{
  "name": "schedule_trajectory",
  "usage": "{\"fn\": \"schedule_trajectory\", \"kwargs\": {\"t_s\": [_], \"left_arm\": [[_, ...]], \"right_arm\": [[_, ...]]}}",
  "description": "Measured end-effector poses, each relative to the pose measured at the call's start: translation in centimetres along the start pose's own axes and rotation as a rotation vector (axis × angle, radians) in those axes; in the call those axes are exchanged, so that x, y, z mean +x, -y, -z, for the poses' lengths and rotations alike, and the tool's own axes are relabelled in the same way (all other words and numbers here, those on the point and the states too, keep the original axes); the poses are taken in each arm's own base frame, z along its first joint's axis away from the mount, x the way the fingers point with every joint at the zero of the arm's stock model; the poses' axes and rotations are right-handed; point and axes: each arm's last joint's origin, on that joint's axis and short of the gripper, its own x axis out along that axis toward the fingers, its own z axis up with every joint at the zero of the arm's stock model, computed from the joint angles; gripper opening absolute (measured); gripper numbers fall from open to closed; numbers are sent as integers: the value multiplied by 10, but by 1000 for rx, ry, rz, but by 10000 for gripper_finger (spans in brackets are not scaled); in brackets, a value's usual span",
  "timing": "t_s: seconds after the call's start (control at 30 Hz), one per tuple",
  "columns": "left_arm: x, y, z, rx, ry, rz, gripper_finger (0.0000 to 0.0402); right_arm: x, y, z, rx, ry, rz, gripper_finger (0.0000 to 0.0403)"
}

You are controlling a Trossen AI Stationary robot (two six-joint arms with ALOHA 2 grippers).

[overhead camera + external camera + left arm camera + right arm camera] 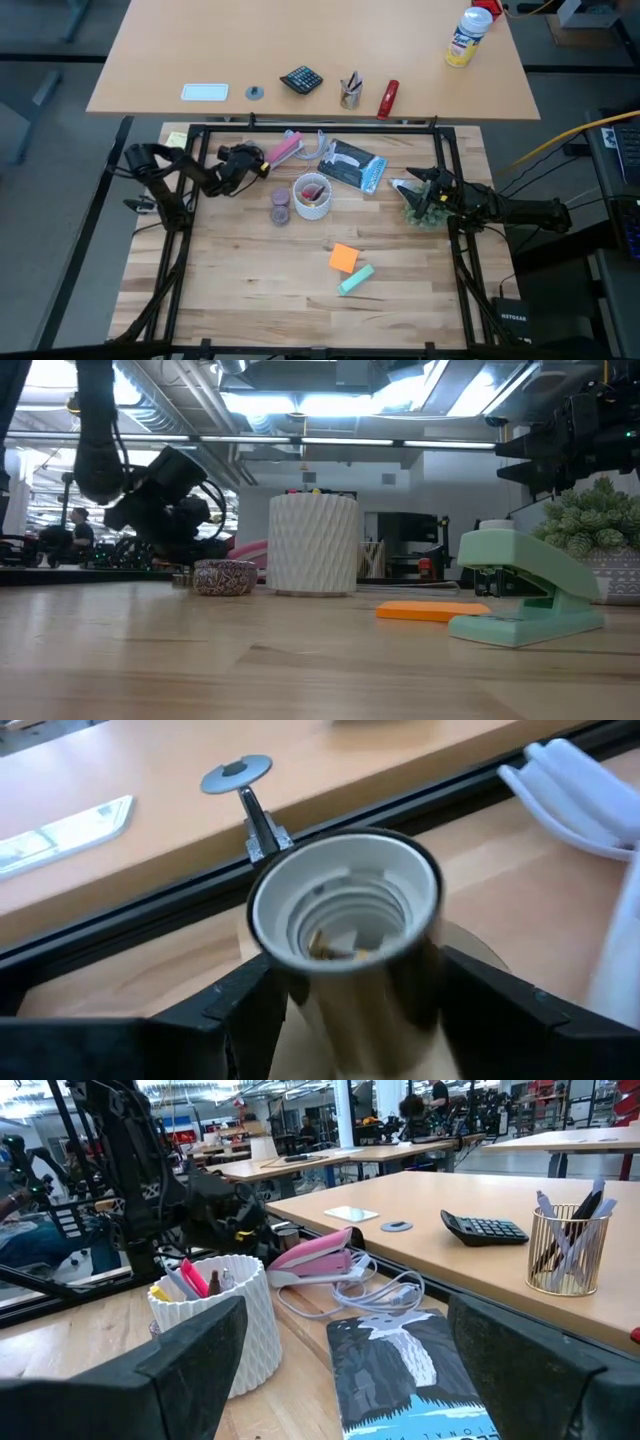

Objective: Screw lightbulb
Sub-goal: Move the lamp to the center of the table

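High view: the left gripper (243, 158) sat at ten o'clock of the white ribbed cup (313, 197), the right gripper (405, 187) at three o'clock, both over the wooden surface (250, 290).

Low view: both arms hung clear of the surface.

Left wrist view: the left jaws stood around a lamp socket (345, 915), its threaded mouth open and empty.

Right wrist view: the right jaws stood spread, holding nothing.

No view showed the lightbulb plainly (it may have lain among the clutter near the cup). The right arm probably had to find and grasp it by the glass. Keeping the socket steady and starting the threads squarely would likely matter most.
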Motion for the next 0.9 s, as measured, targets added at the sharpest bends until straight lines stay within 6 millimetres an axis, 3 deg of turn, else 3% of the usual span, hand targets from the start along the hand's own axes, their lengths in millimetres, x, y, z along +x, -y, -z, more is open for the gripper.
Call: {"fn": "schedule_trajectory", "kwargs": {"t_s": [0.3,0.53,0.9], "left_arm": [[6,2,-4,-5,5,-10,229],[5,3,-6,-17,18,-12,164],[-3,-3,-25,-61,84,-35,164]], "right_arm": [[0,0,0,0,0,0,351],[0,0,0,0,0,0,351],[0,0,0,1,0,0,351]]}}
